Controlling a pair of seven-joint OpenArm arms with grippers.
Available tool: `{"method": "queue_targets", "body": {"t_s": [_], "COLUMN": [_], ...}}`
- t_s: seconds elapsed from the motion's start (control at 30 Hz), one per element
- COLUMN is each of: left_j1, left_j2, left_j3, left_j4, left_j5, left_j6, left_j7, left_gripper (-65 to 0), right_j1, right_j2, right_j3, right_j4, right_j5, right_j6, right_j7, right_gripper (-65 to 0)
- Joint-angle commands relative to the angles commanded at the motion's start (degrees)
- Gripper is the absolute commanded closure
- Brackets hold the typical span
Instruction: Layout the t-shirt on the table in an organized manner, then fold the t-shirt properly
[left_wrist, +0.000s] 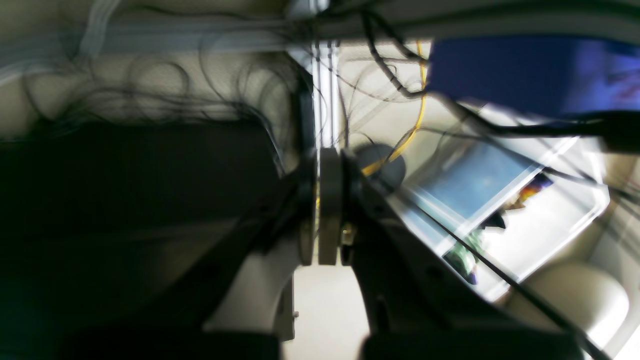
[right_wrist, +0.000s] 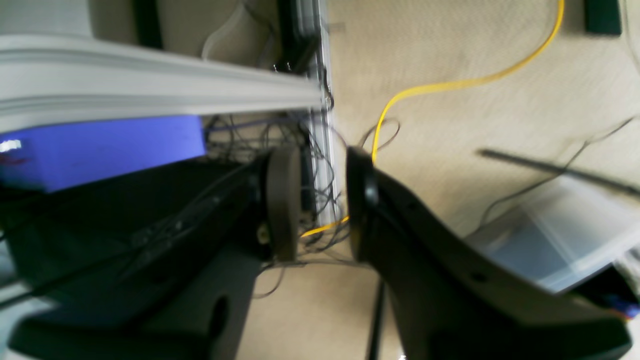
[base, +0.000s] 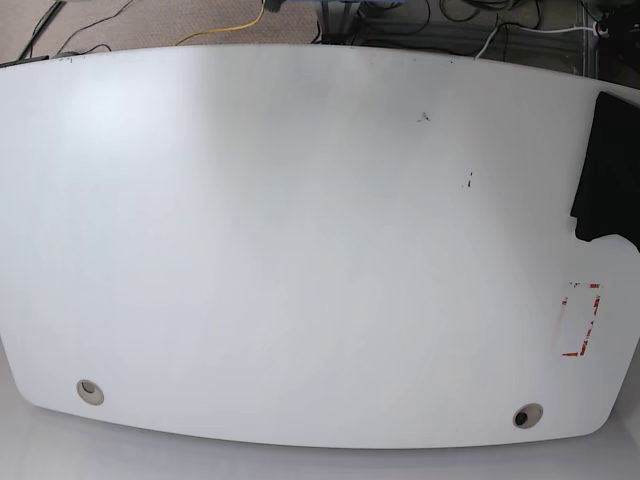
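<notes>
The black t-shirt (base: 608, 170) lies bunched at the far right edge of the white table (base: 300, 200), partly cut off by the frame. Neither gripper shows in the base view. In the left wrist view my left gripper (left_wrist: 327, 205) has its pads pressed together with no fabric visible between them. It hangs over the floor and a tangle of cables. A large blurred dark shape (left_wrist: 125, 200) fills the left of that view, and I cannot tell what it is. My right gripper (right_wrist: 322, 200) stands open with nothing between its fingers, also over the floor.
Red tape marks (base: 580, 320) and two grommet holes (base: 90, 391) (base: 527, 415) sit near the table's front. Below are a yellow cable (right_wrist: 450, 85), a metal frame post (right_wrist: 320, 150), black cables, a blue box (right_wrist: 100, 150) and a clear plastic bin (right_wrist: 560, 240).
</notes>
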Motion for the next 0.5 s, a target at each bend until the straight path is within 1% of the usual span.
{"method": "queue_targets", "body": {"t_s": [0.13,0.2,0.33,0.5], "left_j1": [-4.8,-8.0,-14.5,-19.7], "left_j2": [0.0,0.0,-0.4,-1.8], "left_j3": [0.0,0.0,1.0,4.4], "left_j4": [-7.6,-12.3,-22.2,-30.3], "left_j5": [0.0,0.0,0.0,-0.2], "left_j6": [0.3,1.3,4.4,8.2], "left_j7": [-0.1,-0.1,-0.3,-0.4], "left_gripper": [0.0,0.0,0.0,0.0], "right_j1": [4.0,5.8,8.7,11.7], "right_j2": [0.0,0.0,0.0,0.0], "right_j3": [0.0,0.0,-0.4,-0.4], "right_j4": [-5.3,-7.2,-9.8,-13.3], "right_j5": [-2.0,-3.1,-5.6,-8.5], "right_j6": [0.00,0.00,0.00,0.00], "right_j7": [0.0,0.0,0.0,0.0], "right_gripper": [-15.2,-15.2,-15.2,-15.2]}}
